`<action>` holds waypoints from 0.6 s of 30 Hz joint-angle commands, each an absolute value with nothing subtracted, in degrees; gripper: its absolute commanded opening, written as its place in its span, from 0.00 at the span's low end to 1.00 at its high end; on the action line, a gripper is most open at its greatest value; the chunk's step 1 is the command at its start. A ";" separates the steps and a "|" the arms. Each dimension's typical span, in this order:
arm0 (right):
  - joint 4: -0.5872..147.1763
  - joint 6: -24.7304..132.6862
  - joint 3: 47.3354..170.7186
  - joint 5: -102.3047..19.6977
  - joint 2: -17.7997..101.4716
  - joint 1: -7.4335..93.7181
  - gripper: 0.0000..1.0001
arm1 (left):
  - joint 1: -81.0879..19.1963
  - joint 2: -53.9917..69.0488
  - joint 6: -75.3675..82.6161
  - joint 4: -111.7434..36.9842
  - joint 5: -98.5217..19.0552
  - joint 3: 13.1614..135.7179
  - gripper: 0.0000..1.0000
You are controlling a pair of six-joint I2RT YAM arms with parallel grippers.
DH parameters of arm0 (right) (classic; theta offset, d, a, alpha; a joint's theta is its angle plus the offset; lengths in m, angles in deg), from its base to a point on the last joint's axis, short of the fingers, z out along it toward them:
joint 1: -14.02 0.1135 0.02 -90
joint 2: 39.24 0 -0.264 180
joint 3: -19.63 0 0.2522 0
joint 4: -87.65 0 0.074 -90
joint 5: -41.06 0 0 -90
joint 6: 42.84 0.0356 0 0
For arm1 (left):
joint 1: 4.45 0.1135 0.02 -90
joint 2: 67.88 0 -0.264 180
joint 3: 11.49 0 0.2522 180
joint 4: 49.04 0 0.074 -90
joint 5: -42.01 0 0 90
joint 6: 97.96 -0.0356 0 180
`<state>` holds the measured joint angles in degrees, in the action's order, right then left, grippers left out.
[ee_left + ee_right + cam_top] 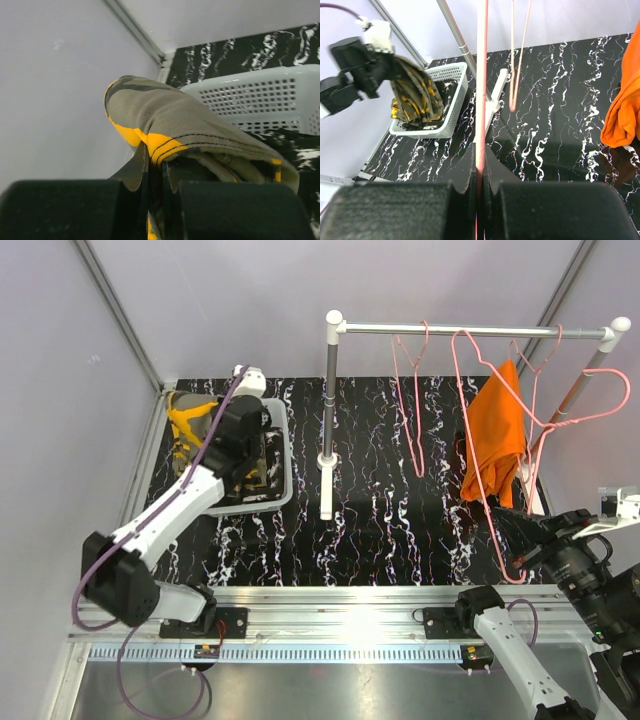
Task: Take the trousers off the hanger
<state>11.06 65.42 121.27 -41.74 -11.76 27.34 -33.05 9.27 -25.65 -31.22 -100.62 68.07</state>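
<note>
right hand [480, 182]: closed tight on the thin wire of the pink hanger [481, 75], at the hanger's low end near the front of the tabletop [380, 490].
orange trousers [497, 435]: draped over that same hanger, above the tabletop. they sit farther back than the right hand, well apart from its fingers, and neither hand touches them.
how they will likely handle: light, soft and limp. they should slide easily along the smooth wire and sag once free. a pinch on a thick bunched fold near the low hanging edge looks safer than a single layer.
left hand [157, 200]: closed on a fold of the camouflage trousers [190, 125], farther back on the left.
camouflage trousers: off any hanger, hanging from the left hand over the white basket [260, 95], lower part down inside it.
far back: a metal rail [470, 330] on posts, with an empty pink hanger [410, 390] hanging beside the orange one.
</note>
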 commanded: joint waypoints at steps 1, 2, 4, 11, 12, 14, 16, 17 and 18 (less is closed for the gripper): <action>13.69 65.10 122.77 -40.42 -11.91 27.11 0.00 | -32.57 12.88 -20.80 -32.48 -97.48 74.68 0.00; 13.51 64.92 122.95 -40.59 -11.91 27.11 0.00 | -32.57 14.63 -20.27 -31.77 -97.39 75.48 0.00; 12.81 64.48 123.57 -41.29 -11.82 27.11 0.00 | -32.66 18.67 -19.12 -30.10 -98.61 78.10 0.00; 11.57 63.07 124.54 -42.09 -11.82 27.11 0.00 | -32.66 12.83 -8.86 -23.87 -107.05 79.78 0.00; 11.66 63.07 124.54 -42.09 -11.82 27.11 0.00 | -32.83 11.24 -8.23 -23.15 -108.01 80.05 0.00; 11.75 63.16 124.62 -41.83 -11.82 27.20 0.00 | -33.27 5.90 -8.22 -23.23 -110.22 79.79 0.00; 11.93 63.42 124.62 -41.65 -11.74 27.11 0.00 | -33.97 2.72 -9.09 -23.50 -111.44 79.70 0.00; 12.10 63.51 124.54 -41.48 -11.82 27.11 0.00 | -34.24 1.39 -9.79 -23.85 -112.06 79.70 0.00; 12.36 63.68 124.45 -41.47 -11.91 27.11 0.00 | -35.20 -0.88 -10.50 -24.11 -112.85 79.70 0.00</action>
<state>10.76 64.27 123.28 -41.87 -11.87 27.36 -33.64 7.17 -11.44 -19.03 -105.86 76.18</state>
